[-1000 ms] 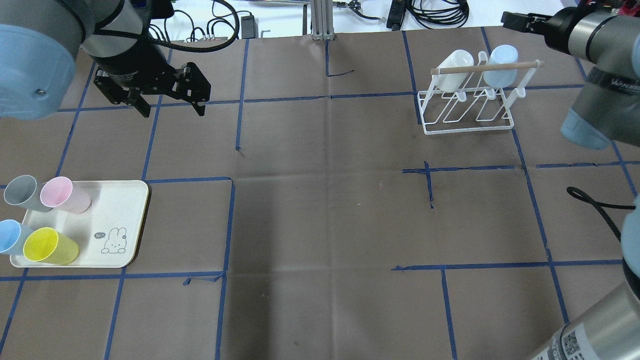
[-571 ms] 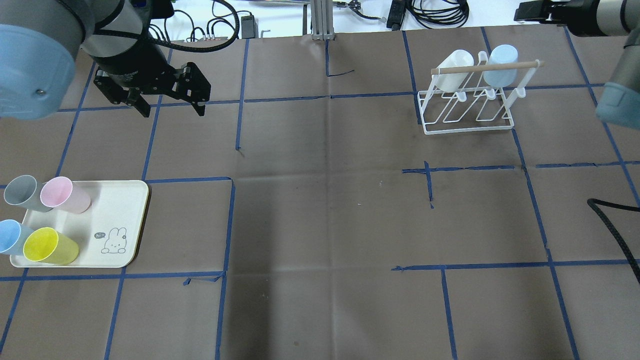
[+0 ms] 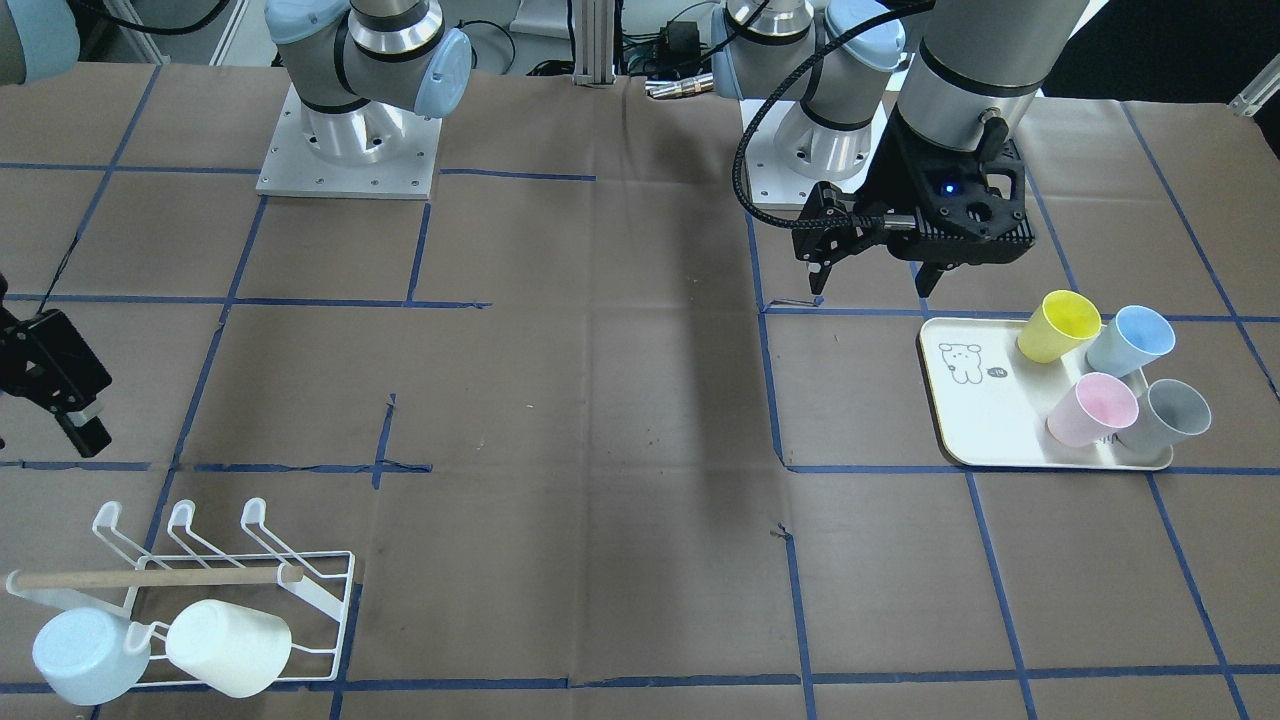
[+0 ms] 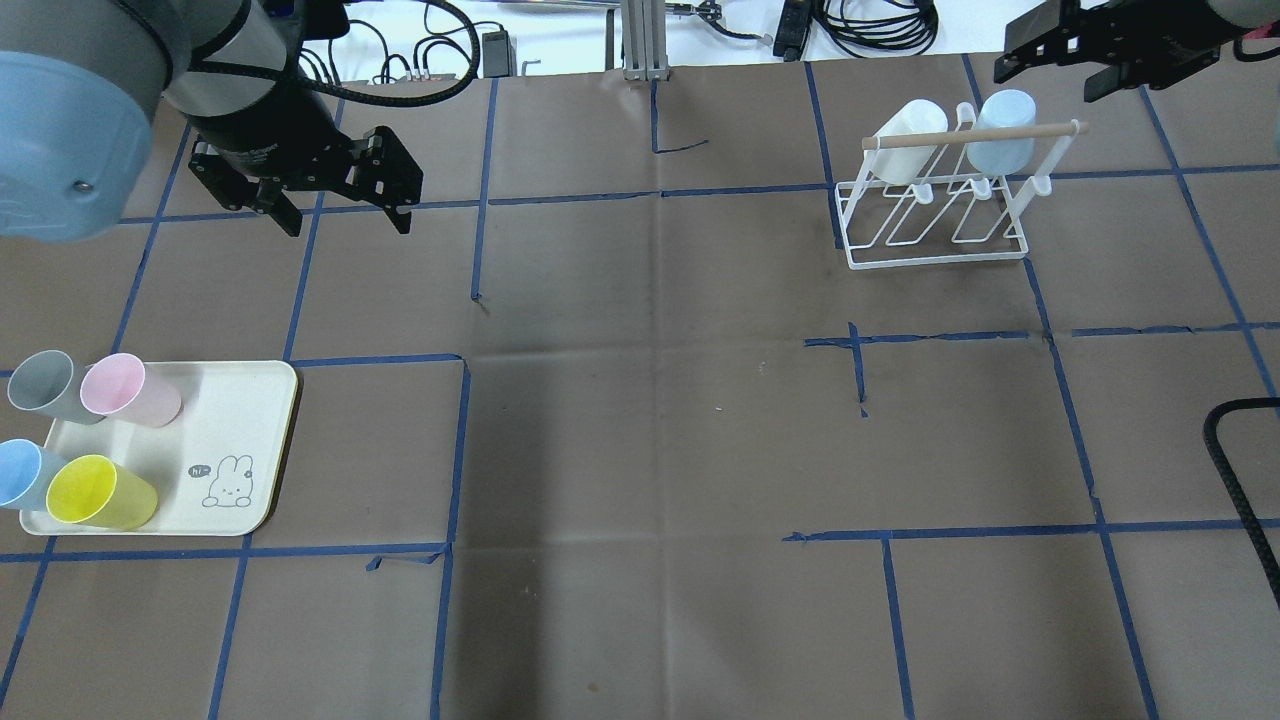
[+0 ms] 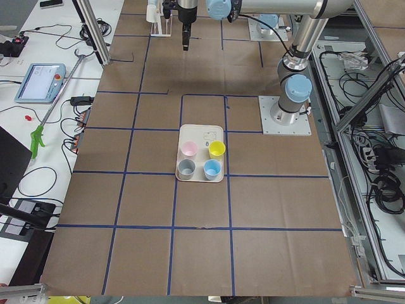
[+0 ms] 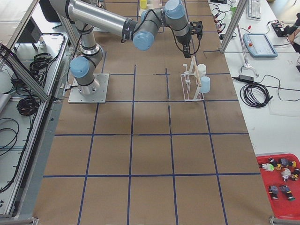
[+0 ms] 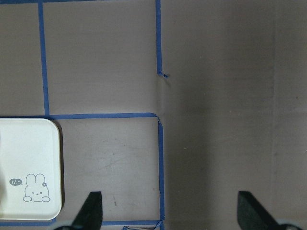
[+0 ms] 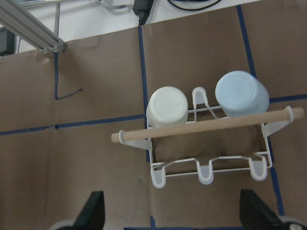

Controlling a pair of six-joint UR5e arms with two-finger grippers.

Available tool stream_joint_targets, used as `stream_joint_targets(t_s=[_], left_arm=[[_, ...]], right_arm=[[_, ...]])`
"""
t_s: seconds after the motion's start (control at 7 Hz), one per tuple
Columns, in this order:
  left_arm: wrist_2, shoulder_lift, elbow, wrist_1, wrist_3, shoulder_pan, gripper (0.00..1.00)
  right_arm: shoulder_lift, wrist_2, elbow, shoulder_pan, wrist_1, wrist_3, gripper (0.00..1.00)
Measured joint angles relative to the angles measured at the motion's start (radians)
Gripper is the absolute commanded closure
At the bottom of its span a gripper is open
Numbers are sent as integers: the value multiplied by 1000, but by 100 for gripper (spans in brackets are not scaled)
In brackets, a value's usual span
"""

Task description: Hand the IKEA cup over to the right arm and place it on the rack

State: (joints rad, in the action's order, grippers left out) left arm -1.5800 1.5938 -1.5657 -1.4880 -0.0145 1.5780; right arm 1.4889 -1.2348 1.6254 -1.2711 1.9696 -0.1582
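Four cups stand on a cream tray (image 4: 240, 400) at my left: yellow (image 4: 100, 492), blue (image 4: 20, 472), pink (image 4: 130, 390) and grey (image 4: 45, 385). My left gripper (image 4: 346, 222) hangs open and empty above the table, beyond the tray; its wrist view shows only the tray's corner (image 7: 29, 148). The white wire rack (image 4: 935, 250) with its wooden dowel (image 4: 975, 135) holds a white cup (image 4: 910, 140) and a pale blue cup (image 4: 1005, 130). My right gripper (image 4: 1060, 65) hovers high, just beyond the rack, open and empty; the rack (image 8: 206, 127) lies below it.
Blue tape lines grid the brown table cover. A black braided cable (image 4: 1235, 470) loops in at the right edge. Cables and an aluminium post (image 4: 645, 40) sit past the far edge. Both arm bases (image 3: 350, 140) stand at the robot's side.
The right arm has swung out of the right side of the overhead view, and its gripper now hangs just beyond the rack. The left arm and the cups have not moved.
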Motion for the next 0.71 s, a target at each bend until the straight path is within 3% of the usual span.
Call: stream_joint_targets(t_s=[0.29,0.71], left_arm=[[0,0,-2,0,0,0,1],[0,0,-2,0,-2,0,0]], right_arm=[[30,-32,-17,-69,-232,-1,0],[48,-268,-19,-289,-342,21,0]])
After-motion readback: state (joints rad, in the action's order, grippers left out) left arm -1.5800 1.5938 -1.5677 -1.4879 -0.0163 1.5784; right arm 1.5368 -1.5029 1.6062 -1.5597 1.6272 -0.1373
